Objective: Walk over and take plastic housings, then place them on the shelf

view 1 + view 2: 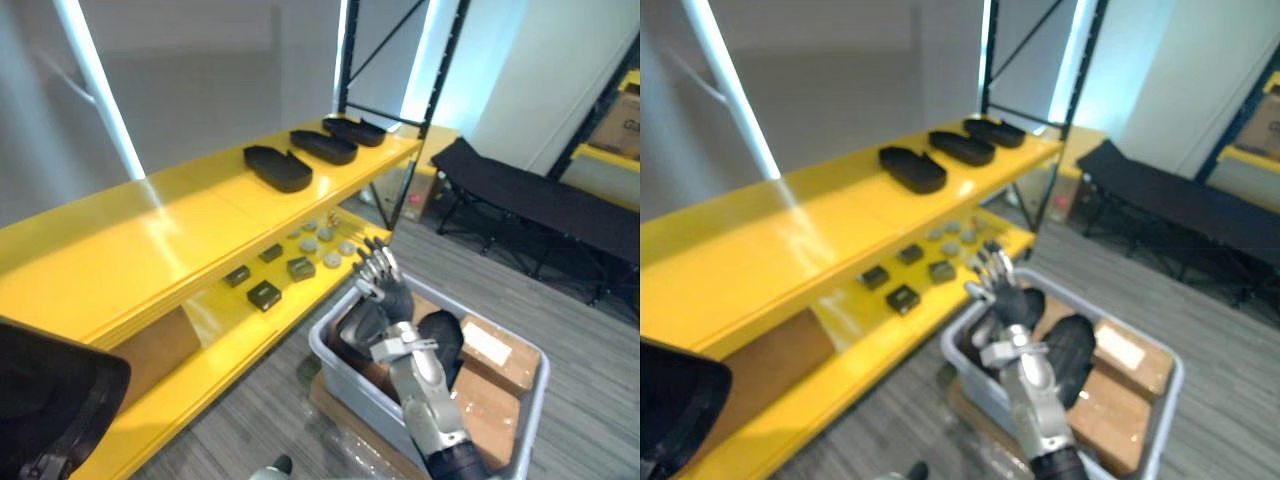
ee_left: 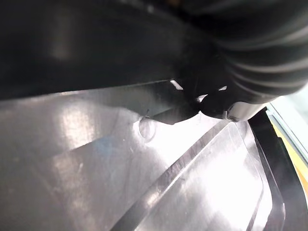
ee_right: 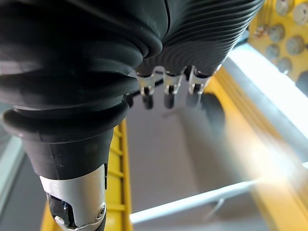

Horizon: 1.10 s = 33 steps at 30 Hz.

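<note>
Three black plastic housings (image 1: 280,168) (image 1: 323,146) (image 1: 355,130) lie in a row on the top board of the yellow shelf (image 1: 150,250). Another black housing (image 1: 50,400) hangs at the lower left of the eye views. In the left wrist view its glossy inside (image 2: 120,168) lies right against my left hand (image 2: 250,62). My right hand (image 1: 385,290) is open, with its fingers spread, above the grey bin (image 1: 332,355). More black housings (image 1: 442,340) lie in that bin just below the hand. In the right wrist view the hand's fingers (image 3: 166,91) point downward.
Small dark blocks and round grey parts (image 1: 300,262) lie on the lower yellow board. Cardboard boxes (image 1: 495,352) fill the bin's right side. A black folding cot (image 1: 540,200) stands behind it. A black rack upright (image 1: 432,110) rises at the shelf's far end.
</note>
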Tool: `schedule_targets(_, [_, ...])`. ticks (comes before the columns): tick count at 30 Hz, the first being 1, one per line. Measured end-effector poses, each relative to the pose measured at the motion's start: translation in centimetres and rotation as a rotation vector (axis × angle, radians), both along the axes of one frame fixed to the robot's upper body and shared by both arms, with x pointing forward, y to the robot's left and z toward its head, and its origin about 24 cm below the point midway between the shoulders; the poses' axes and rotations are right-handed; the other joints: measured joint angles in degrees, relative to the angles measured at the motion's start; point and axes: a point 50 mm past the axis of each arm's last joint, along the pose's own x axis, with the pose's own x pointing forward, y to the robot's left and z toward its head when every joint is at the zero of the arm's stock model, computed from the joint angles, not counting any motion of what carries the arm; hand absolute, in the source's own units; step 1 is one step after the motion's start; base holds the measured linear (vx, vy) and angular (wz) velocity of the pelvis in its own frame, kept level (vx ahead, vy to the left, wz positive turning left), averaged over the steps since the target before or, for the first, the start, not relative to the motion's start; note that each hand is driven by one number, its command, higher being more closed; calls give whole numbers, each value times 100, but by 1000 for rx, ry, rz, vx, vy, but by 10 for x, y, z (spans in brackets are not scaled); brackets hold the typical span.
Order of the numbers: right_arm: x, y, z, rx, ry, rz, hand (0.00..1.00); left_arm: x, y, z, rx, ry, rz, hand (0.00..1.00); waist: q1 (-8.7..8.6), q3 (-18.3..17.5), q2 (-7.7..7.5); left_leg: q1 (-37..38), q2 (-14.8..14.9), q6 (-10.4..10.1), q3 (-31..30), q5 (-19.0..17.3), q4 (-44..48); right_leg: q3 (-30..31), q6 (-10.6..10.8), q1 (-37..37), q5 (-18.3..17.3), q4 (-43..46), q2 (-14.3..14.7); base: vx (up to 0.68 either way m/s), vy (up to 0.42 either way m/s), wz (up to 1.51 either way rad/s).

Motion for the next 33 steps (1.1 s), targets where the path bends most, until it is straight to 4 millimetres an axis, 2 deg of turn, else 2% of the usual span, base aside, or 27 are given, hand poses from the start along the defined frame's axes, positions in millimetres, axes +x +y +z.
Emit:
schedule_targets(1, [0, -6, -1, -5, 7, -23, 0, 3, -1, 0, -4, 1, -27, 100, -19, 60, 0, 0, 2, 5, 143, 111, 0, -121, 6, 89, 5, 47, -6, -1, 83, 137])
schedule_targets(2, [-1, -16, -5, -23, 25, -60, 0, 6, -2, -1, -6, 13, -62, 100, 6, 202, 80, 0, -89, -42, 44, 164, 0, -147, 1, 164, 2, 132, -65, -7, 128, 86])
schedule_targets(3, [-1, -20, -5, -56, 25, -68, 0, 6, -2, -1, -7, 14, -72, 100, 78, 307, 101, -3, -164, -21, -30, 177, 1, -106, -25, 197, -13, 179, -116, -20, 120, 65])
schedule_targets(6, [3, -17, 0, -62, 4, -58, 0, 6, -1, -3, -32, 1, -79, 100, 95, 527, 243, 2, -254, 44, -102, 164, 0, 101, -186, 237, -110, 187, -176, -55, 79, 25])
schedule_targets(8, [4, -17, 2, -64, -9, -49, 0, 7, -3, -3, -37, -3, -84, 100, 93, 564, 272, 7, -254, 33, -75, 156, -1, 200, -275, 224, -229, 185, -175, -78, 33, -5])
schedule_targets(12, [2, -19, 2, -68, -9, -48, 0, 8, -5, -6, -50, 0, -93, 100, 20, 576, 262, 7, -164, 41, 21, 209, -2, 526, -197, 122, -434, 266, -72, -114, -26, -5])
schedule_targets(13, [-1, -20, 4, -65, -15, -52, 0, 11, -7, -6, -52, -1, -113, 100, -41, 581, 264, -20, -175, 56, -85, 243, -2, 932, -238, 20, -660, 414, 2, -107, -62, 63])
schedule_targets(14, [-8, -23, 5, -59, -22, -65, 0, 18, -10, -5, -55, -10, -158, 100, -214, 582, 262, -108, -264, 108, -313, 293, -3, 1526, -343, -124, -973, 550, 170, -117, -73, 94])
schedule_targets(17, [-25, -35, 3, -44, -3, -139, 0, 42, -23, -3, -62, -45, -297, 100, -480, 608, 156, -247, -468, 131, -608, 307, -24, 2316, -605, -278, -1413, 1009, 417, -70, -118, 133])
schedule_targets(19, [-39, -43, -3, -44, 29, -176, 0, 56, -33, 0, -64, -70, -387, 100, -597, 575, 181, -356, -480, 138, -776, 313, -1, 2903, -613, -435, -1335, 1432, 530, 22, -41, 125])
schedule_targets(21, [-52, -48, -8, -42, 53, -193, 0, 64, -41, 3, -60, -80, -450, 100, -723, 592, 202, -412, -446, 124, -707, 300, 0, 3010, -643, -479, -1318, 1766, 589, 38, -27, 105])
schedule_targets(28, [-60, -41, -5, -32, 18, -158, 0, 51, -46, -11, -132, -25, -449, 100, -631, 609, 258, -390, -416, 120, -325, 196, 420, 3108, -642, -445, -1317, 2095, 473, 54, -44, -4])
schedule_targets(33, [-65, -46, -3, -53, 1, -165, 0, 49, -48, -14, -151, -16, -449, 100, -579, 636, 354, -415, -357, 54, -187, 25, 731, 3206, -608, -324, -1389, 1991, 532, -13, -42, -14])
